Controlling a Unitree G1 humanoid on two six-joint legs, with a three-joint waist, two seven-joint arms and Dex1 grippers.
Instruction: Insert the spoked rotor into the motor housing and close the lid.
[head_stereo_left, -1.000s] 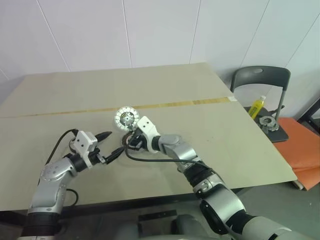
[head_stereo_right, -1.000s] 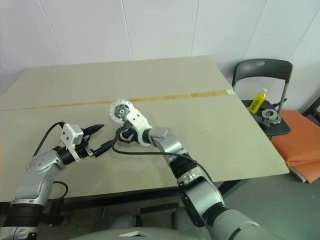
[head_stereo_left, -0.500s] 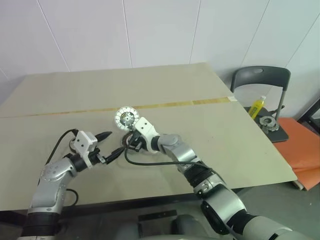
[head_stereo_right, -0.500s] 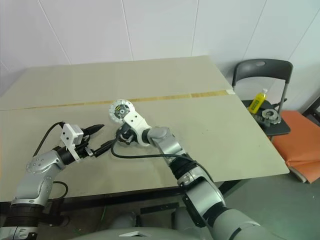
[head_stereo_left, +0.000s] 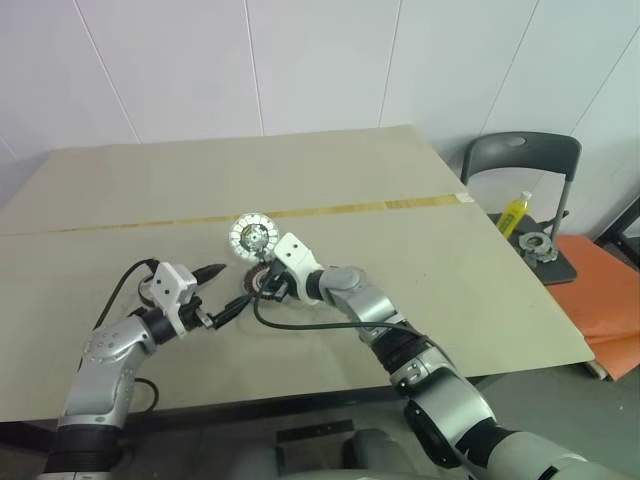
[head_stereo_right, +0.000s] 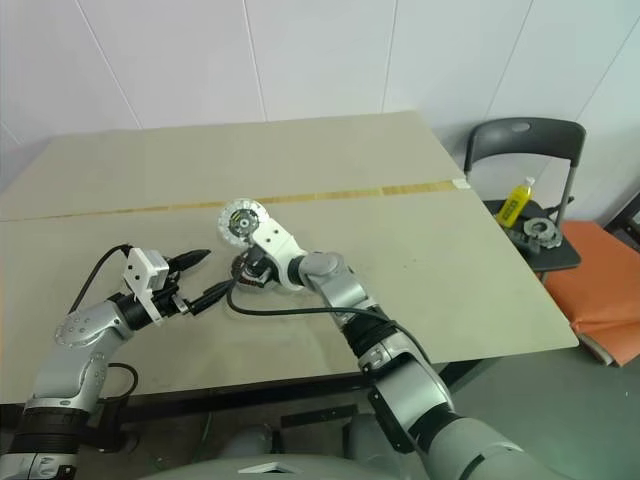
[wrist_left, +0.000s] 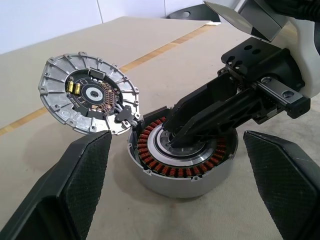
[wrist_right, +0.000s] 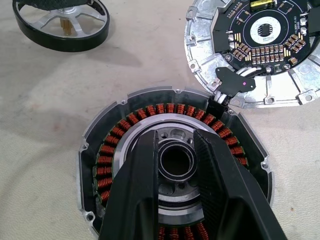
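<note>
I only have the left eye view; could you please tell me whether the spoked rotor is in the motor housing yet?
Observer: No, the spoked rotor lies on the table beside the motor housing, whose copper windings are exposed.
Operator: And the lid?
Observer: The lid is open beside the housing, circuit board showing, joined to it by short wires.
Operator: Where is the right pincer?
Observer: The right pincer is at the housing's central hub.
</note>
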